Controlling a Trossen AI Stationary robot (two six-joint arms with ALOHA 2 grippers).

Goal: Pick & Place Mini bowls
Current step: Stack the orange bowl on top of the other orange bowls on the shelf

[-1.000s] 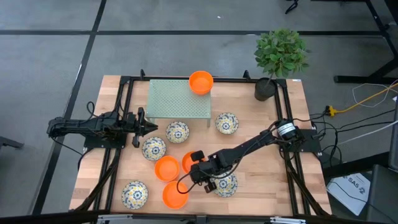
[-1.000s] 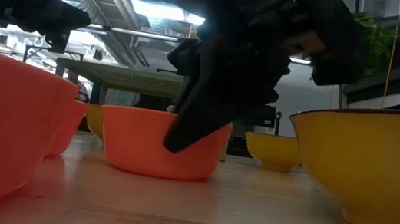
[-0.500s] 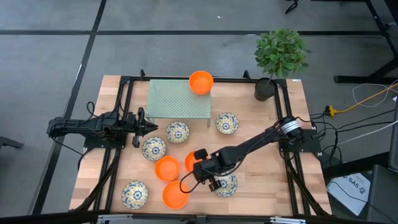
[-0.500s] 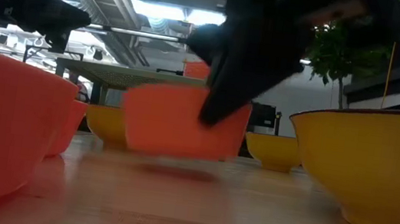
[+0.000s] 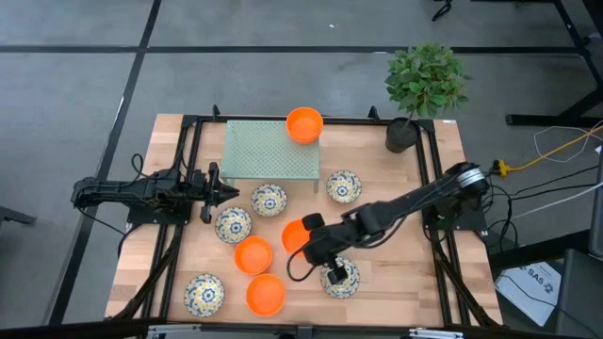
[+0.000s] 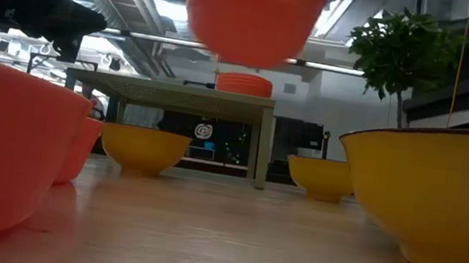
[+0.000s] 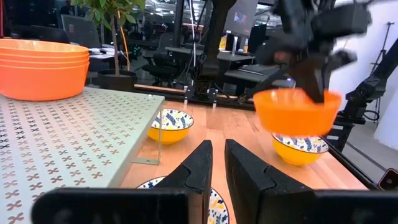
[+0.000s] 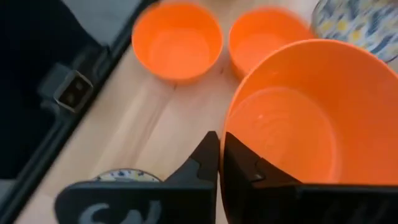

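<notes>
right gripper (image 5: 303, 235) pinched on orange bowl (image 5: 295, 235) rim, lifted off table (image 5: 396, 169) near centre | left gripper (image 5: 219, 193) at 9 o'clock, fingers nearly together, empty | stacked bowls (image 5: 303, 123) at 12 o'clock

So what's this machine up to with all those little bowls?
The right arm's pincer is clamped on the rim of an orange bowl and holds it in the air above the wooden table. A stack of orange bowls sits on the green platform. The left pincer waits by the platform, holding nothing. Other bowls sit on the table.
</notes>
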